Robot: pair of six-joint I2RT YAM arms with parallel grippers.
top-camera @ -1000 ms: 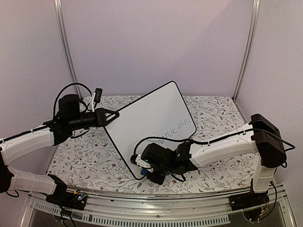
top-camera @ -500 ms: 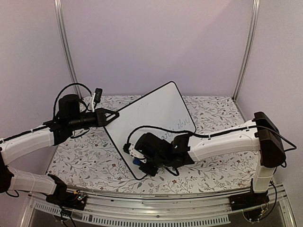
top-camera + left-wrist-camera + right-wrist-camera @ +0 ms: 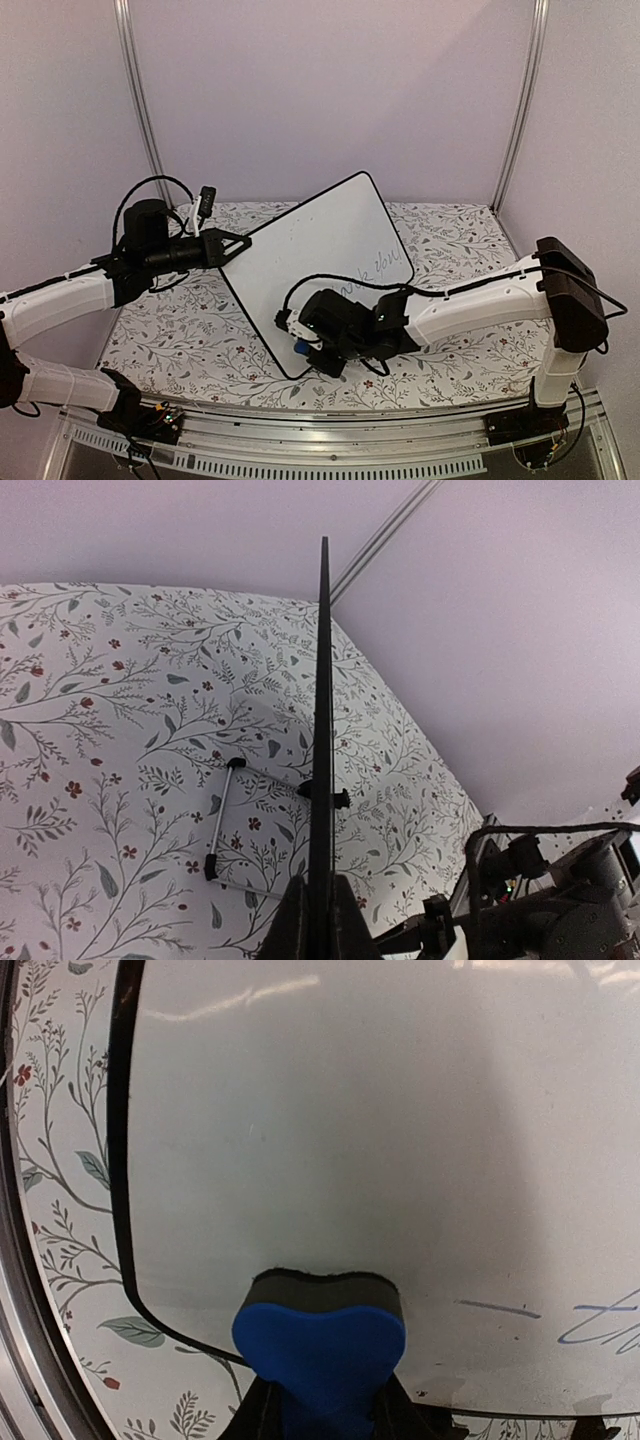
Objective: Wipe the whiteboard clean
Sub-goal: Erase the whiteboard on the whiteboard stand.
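Note:
The whiteboard (image 3: 320, 250) stands tilted on the floral table, with thin handwriting (image 3: 378, 268) near its right edge. My left gripper (image 3: 238, 245) is shut on the board's left edge. In the left wrist view the board shows edge-on as a black line (image 3: 323, 720) clamped in the left gripper (image 3: 320, 925), with its wire stand (image 3: 222, 820) behind. My right gripper (image 3: 300, 348) is shut on a blue eraser (image 3: 320, 1345). The eraser's dark felt presses on the whiteboard (image 3: 350, 1130) near its lower corner, left of blue pen strokes (image 3: 600, 1325).
A floral cloth (image 3: 170, 320) covers the table. Metal posts (image 3: 140, 100) rise at the back corners, and plain walls enclose the table. An aluminium rail (image 3: 330, 450) runs along the near edge. A black cable (image 3: 350, 285) loops over the right arm.
The right gripper slid the eraser up and left over the board's near corner, then back down a little to the right. The left arm and board kept still.

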